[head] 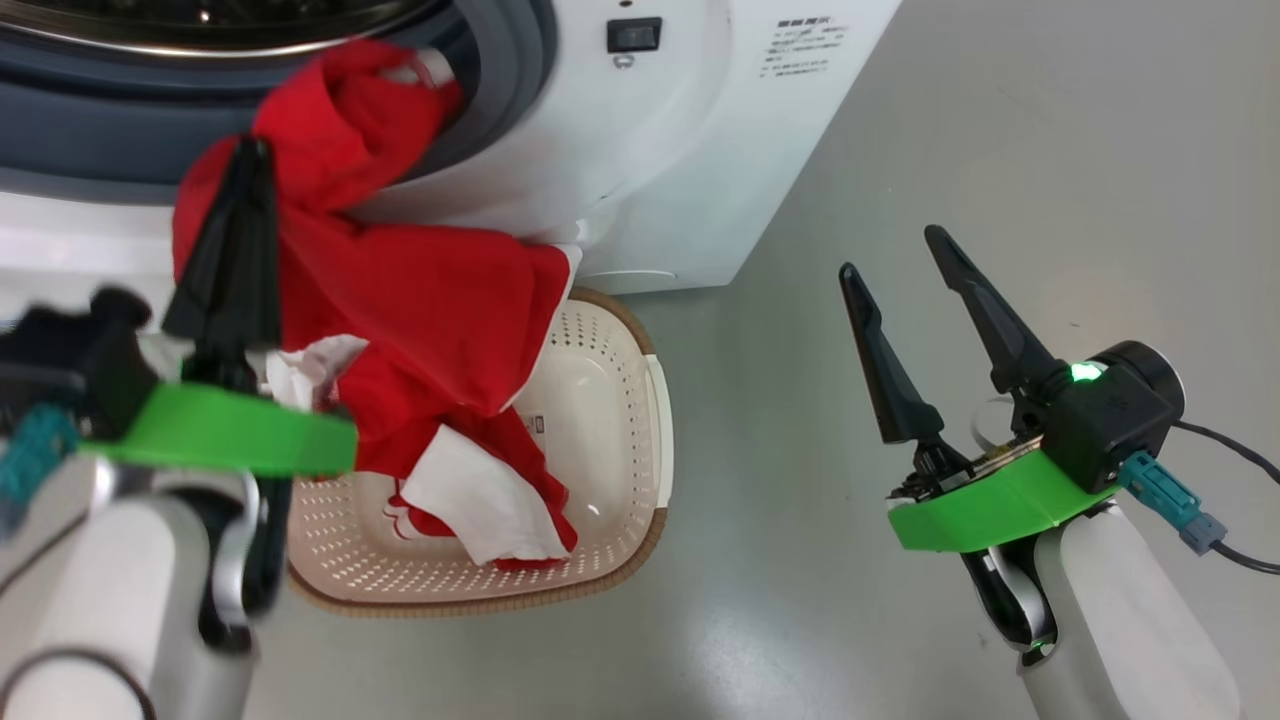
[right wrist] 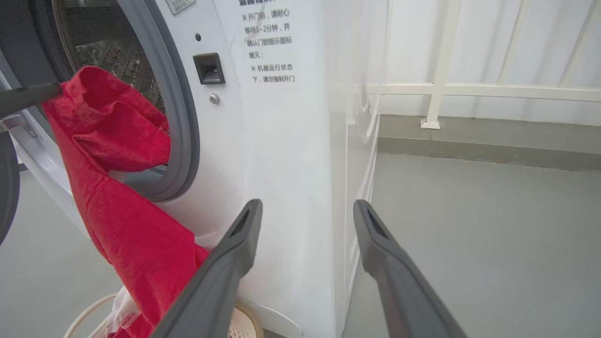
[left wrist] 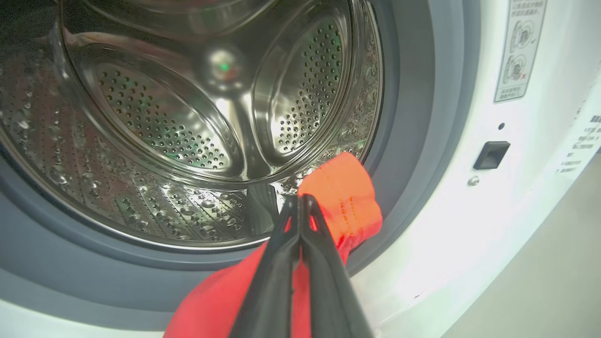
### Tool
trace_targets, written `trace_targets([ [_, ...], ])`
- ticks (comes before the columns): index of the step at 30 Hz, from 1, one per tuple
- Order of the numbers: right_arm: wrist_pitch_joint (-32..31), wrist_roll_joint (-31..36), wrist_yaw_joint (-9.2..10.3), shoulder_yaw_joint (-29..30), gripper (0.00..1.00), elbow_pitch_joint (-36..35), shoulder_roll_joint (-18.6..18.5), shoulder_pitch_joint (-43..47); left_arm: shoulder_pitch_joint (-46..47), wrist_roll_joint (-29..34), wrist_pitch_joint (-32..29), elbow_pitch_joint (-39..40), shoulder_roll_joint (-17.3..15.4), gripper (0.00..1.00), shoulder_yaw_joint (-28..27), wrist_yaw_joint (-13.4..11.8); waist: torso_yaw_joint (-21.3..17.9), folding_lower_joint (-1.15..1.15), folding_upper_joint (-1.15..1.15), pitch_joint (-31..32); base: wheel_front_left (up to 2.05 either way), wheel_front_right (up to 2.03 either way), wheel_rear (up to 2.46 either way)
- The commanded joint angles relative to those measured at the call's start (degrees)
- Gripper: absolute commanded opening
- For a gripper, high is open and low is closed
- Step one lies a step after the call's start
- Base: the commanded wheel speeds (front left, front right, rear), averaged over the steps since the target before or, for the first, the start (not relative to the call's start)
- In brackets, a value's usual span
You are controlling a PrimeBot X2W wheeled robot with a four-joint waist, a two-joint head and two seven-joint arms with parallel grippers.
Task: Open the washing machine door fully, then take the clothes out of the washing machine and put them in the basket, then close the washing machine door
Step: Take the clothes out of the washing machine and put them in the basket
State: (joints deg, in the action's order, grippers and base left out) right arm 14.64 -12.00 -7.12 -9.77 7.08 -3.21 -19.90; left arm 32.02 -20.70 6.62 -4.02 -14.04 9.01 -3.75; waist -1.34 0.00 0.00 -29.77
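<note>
L to R: my left claw (head: 252,150), its two long dark fingers (head: 235,250) clamped on the bundle of bright red fabric clothes w/ white trim (head: 430,300), holds it up at the grey-ringed mouth of the big white front-loading washing machine (head: 680,150), so the tail drapes into the small cream perforated plastic basket (head: 655,400) just below. Forearm angles up, tips toward the steel drum (left wrist: 188,141). My right claw (head: 892,252), fingers apart & empty, hovers over the grey floor (head: 1000,120), well apart from the basket.
</note>
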Motion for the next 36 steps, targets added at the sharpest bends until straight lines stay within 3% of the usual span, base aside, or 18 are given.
trace_targets([
  [1, 0.36, 0.58, -0.36, -1.03, 1.0, -1.14, 0.34, 1.63, -2.75, 0.67, -0.37, 4.27, -2.17, 0.0, -2.08, -1.15, 0.43, 0.0, 0.0, 0.46, 0.0, 0.0, 0.0],
  [9, 0.36, 0.79, -0.36, -1.33, 1.0, -1.16, 0.34, 1.79, -11.38, -0.62, -3.86, 12.26, -0.08, 0.0, -0.71, -3.89, 1.4, 0.0, 0.0, 0.68, 0.0, 0.0, 0.0],
  [17, 0.36, 0.66, -0.36, -1.94, 1.0, -1.18, 0.34, 1.13, -13.35, -4.79, -4.4, 5.55, 2.06, 0.0, -0.62, -3.07, 1.1, 0.0, 0.0, -0.06, 0.0, 0.0, 0.0],
  [25, 0.36, -0.02, -0.36, -2.1, 1.0, -1.24, 0.34, 0.3, -9.84, -8.17, -1.77, -13.27, 3.62, 0.0, -0.62, 0.47, -0.87, 0.0, 0.0, -1.44, 0.0, 0.0, 0.0],
  [36, 0.36, -0.67, -0.36, -2.64, 1.0, -0.72, 0.34, -0.87, 1.63, -10.45, -0.28, -41.99, 6.03, 0.0, 0.59, 5.29, -2.76, 0.0, 0.0, -3.7, 0.0, 0.0, 0.0],
])
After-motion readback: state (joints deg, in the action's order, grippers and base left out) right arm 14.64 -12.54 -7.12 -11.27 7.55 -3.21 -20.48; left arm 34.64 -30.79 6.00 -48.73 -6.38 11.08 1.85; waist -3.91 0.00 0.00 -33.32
